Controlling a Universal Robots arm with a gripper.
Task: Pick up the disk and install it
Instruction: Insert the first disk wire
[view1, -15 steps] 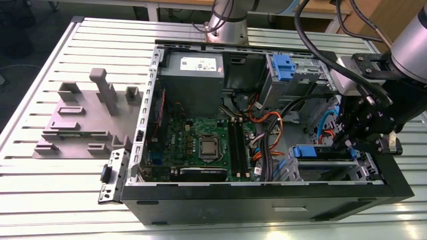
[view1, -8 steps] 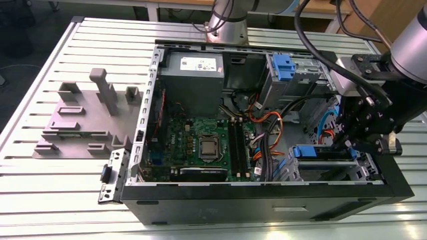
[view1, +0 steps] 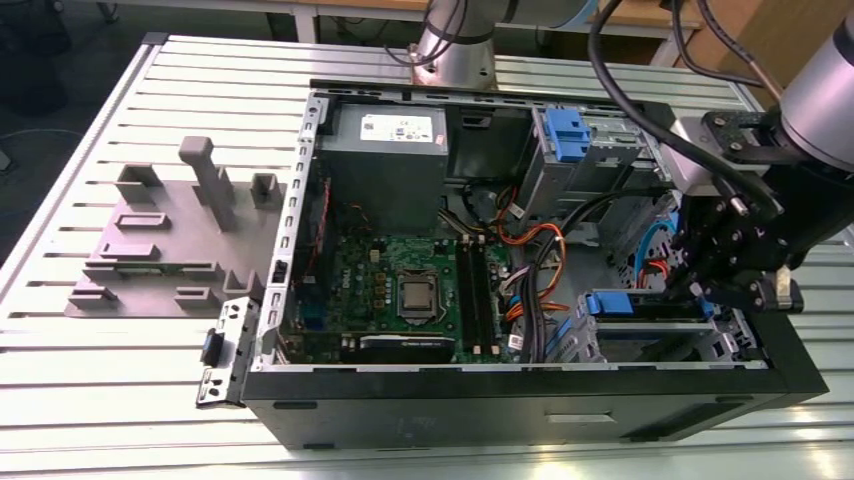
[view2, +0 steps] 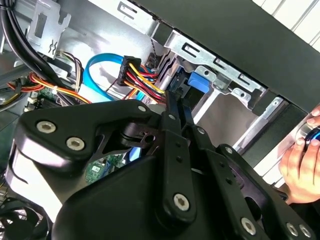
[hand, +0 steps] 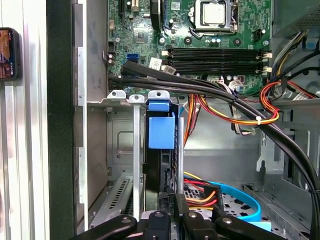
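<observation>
1. Nearest the lens in the second wrist view is the black gripper (view2: 176, 97). Its fingers are drawn close together, tips at the disk's near edge; whether they pinch it or only press it, I cannot tell.
2. The disk (hand: 162, 132) stands on edge inside the drive bay (hand: 136, 150), its blue bracket end towards the motherboard (hand: 200, 30). It is likely set on edge to run between the bay's rails.
3. Cables (hand: 240, 105) arch just beside the bay.
4. The open computer case (view1: 534, 400) lies on its side on the table (view1: 80, 330), which lets the arm reach in from above.
</observation>
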